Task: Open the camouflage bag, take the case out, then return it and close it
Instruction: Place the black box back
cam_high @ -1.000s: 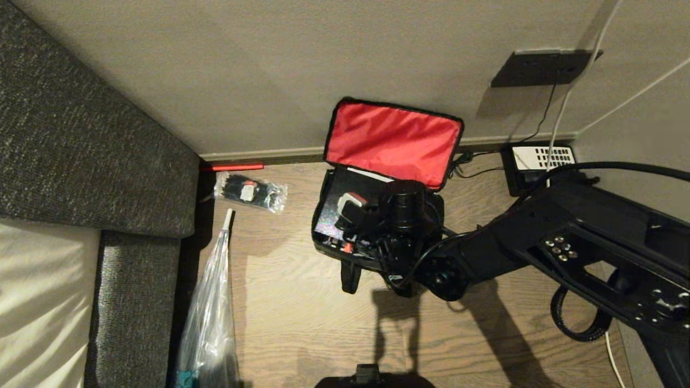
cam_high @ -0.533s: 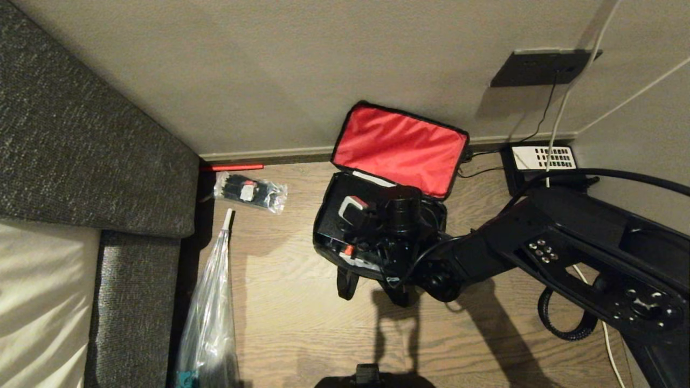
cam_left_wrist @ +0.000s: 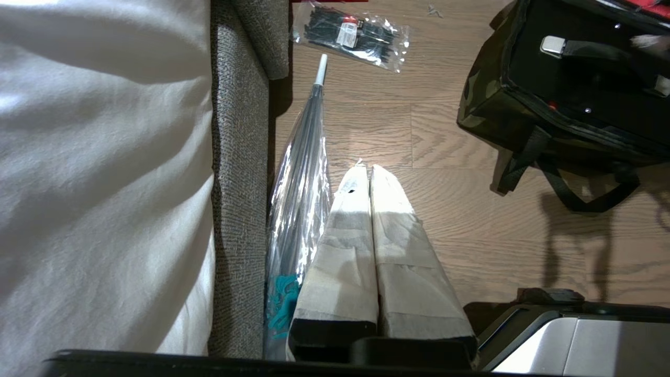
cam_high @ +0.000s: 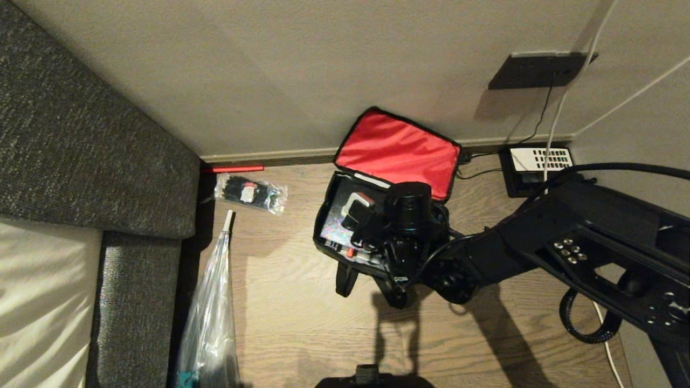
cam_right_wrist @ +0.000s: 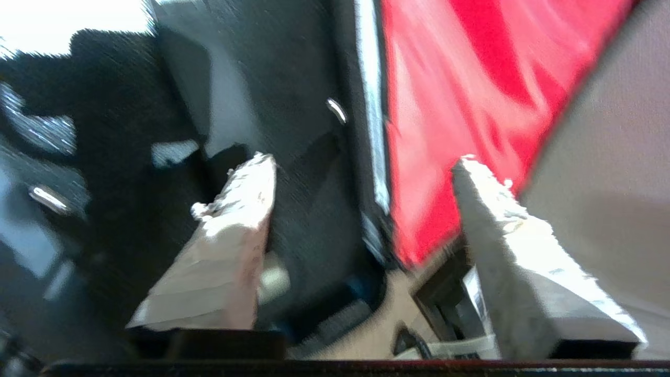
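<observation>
We see the camouflage bag point(cam_left_wrist: 487, 99) in green-and-black blotches with black trim and straps, its lid lining point(cam_high: 399, 153) bright red. The case point(cam_high: 337, 223) inside is plain black (with a speckled sheen). The floor point(cam_high: 302, 318) is brown wood grain, the sofa point(cam_high: 81, 140) flecked grey, the wall point(cam_high: 269, 70) beige.

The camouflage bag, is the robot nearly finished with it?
Partly. The camouflage bag is open, its red lid leaning on the wall. A black case lies inside. The right end effector hangs open above it, holding nothing. The left end effector is parked, shut. The bag is not closed.
</observation>
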Available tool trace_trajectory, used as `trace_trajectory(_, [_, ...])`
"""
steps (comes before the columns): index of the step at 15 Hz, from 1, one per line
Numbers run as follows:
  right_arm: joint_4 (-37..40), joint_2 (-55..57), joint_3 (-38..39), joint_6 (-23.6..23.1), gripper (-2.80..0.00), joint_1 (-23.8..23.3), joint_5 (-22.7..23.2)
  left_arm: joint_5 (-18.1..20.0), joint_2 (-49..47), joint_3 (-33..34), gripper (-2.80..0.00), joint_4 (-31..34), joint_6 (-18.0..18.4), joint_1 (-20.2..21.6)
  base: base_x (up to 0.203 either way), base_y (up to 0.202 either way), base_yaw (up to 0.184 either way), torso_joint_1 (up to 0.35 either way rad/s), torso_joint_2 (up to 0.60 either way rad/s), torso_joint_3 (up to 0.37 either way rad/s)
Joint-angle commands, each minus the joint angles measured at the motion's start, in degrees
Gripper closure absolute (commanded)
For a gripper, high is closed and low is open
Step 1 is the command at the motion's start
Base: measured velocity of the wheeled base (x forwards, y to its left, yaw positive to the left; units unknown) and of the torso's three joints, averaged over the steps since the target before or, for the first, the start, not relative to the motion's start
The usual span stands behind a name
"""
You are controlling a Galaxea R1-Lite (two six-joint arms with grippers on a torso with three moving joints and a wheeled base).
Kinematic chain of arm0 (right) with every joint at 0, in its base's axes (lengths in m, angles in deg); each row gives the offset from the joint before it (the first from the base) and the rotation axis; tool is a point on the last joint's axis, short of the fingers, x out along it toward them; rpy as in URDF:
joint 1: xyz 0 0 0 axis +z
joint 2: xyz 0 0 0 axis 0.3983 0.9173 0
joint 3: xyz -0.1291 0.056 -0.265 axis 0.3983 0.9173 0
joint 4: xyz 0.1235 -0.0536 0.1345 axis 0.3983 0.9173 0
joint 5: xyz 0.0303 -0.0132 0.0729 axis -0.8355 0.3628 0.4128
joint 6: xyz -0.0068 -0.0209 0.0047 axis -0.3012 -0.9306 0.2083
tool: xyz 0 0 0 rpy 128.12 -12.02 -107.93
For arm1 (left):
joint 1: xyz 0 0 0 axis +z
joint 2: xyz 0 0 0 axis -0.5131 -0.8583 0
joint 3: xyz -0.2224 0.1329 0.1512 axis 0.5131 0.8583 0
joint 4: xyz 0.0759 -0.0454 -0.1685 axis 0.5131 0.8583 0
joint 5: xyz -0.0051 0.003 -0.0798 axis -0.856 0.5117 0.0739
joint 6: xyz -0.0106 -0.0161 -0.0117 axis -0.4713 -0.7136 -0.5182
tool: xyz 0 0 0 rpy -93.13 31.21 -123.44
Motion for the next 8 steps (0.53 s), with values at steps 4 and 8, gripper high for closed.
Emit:
trace_trajectory(4, [2.09,-17.22,16.2,1.15,0.0,0.41,-0.65,-0.01,0.0,0.09,0.0,-0.05,-0.02,0.04,0.0,0.0,0.0,0.0,0.0,0.0])
trace_trajectory(8, [13.19,-34.49,26.32,8.3,0.0,-0.13,-5.21,-0.01,0.0,0.09,0.0,-0.05,-0.02,0.04,0.0,0.0,0.0,0.0,0.0,0.0])
